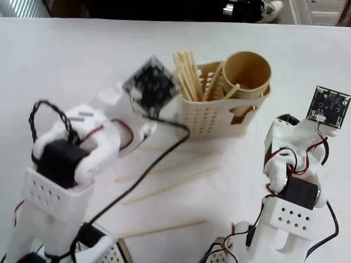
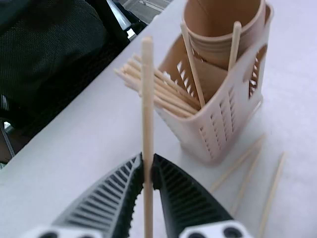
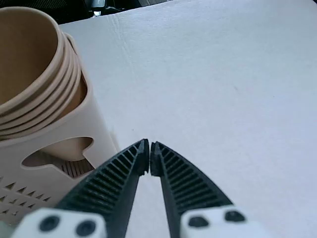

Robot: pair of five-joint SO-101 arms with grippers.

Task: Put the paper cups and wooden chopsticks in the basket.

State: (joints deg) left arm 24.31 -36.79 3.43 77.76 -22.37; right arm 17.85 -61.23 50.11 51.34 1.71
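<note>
A cream slotted basket [image 1: 219, 118] stands at the back middle of the table, with stacked paper cups [image 1: 247, 74] in its right part and a bundle of wooden chopsticks [image 1: 187, 74] in its left part. My left gripper [image 2: 147, 171] is shut on one chopstick [image 2: 147, 99], holding it upright just left of the basket [image 2: 218, 124]. My right gripper [image 3: 149, 153] is shut with nothing in it, hovering just right of the basket [image 3: 54, 163] beside the cup stack [image 3: 34, 79]. Several loose chopsticks [image 1: 170, 183] lie on the table in front of the basket.
The white tabletop [image 1: 82, 55] stretches wide to the left and behind the basket. A black cable [image 1: 148, 170] from the left arm crosses the table over the loose sticks. Arm bases stand at the near edge.
</note>
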